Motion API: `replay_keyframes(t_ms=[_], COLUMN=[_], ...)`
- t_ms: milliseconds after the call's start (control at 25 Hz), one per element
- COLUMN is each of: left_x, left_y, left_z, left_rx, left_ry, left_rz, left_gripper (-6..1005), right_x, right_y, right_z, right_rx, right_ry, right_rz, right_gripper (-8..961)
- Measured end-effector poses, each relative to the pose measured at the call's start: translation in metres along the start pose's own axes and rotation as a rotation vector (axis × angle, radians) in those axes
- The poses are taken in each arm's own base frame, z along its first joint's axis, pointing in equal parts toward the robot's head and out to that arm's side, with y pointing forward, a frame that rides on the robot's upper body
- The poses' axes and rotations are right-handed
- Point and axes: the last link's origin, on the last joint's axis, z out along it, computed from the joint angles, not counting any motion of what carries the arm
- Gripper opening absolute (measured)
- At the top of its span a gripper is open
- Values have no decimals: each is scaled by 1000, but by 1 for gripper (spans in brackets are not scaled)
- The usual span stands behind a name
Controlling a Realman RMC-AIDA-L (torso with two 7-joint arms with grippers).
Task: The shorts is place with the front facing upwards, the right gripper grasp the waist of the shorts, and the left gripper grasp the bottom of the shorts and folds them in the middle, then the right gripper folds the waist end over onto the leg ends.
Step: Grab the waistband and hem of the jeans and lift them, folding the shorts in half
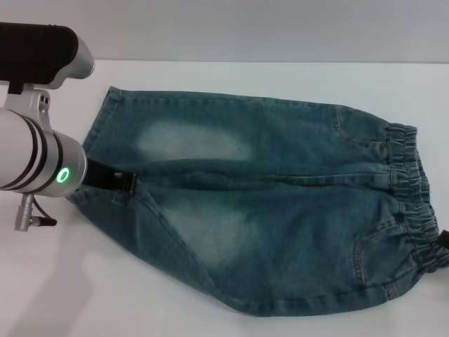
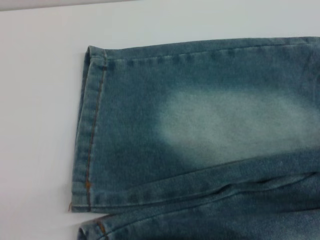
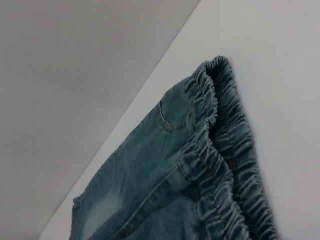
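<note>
The denim shorts (image 1: 266, 210) lie across the white table, front up. The leg ends (image 1: 98, 133) point to the left and the ruffled waist (image 1: 414, 189) to the right. My left gripper (image 1: 119, 181) reaches in from the left on its green-lit arm and holds the fabric up off the table where the two legs meet, by the hems. The left wrist view shows one straight stitched hem (image 2: 90, 130) and a corner of the other hem (image 2: 95, 231). Only a black sliver of my right gripper (image 1: 443, 246) shows at the right edge, against the near waist corner. The right wrist view looks along the crinkled waist band (image 3: 225, 150).
The white table (image 1: 70, 281) runs bare around the shorts, with open room in front and to the left. Its far edge meets a grey wall (image 1: 245, 28). The left arm's black upper link (image 1: 35, 45) hangs over the far left corner.
</note>
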Motion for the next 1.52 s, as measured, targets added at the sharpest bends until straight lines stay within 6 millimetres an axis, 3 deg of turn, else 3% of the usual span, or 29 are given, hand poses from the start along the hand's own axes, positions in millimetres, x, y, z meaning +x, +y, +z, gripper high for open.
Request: replay_keyframes(t_ms=[760,840,1280,1520], left_x=[3,4,5,8], left_y=[1,2,3,5], left_z=[-2,-2,-2,-3], left_rx=[1,1,1,-4], left_ry=[4,5,5,21], left_rz=[17,21,25,29], left_gripper=[22,22,31,38], right_x=[4,5,3,-2], right_y=[4,4,4,12], right_z=[9,11,10,8], right_rx=[-11,-7,-3,-56], right_ry=[64,77,94,78], right_rz=[-8,-15,-31,-39], right_gripper=[417,195,-1,-1])
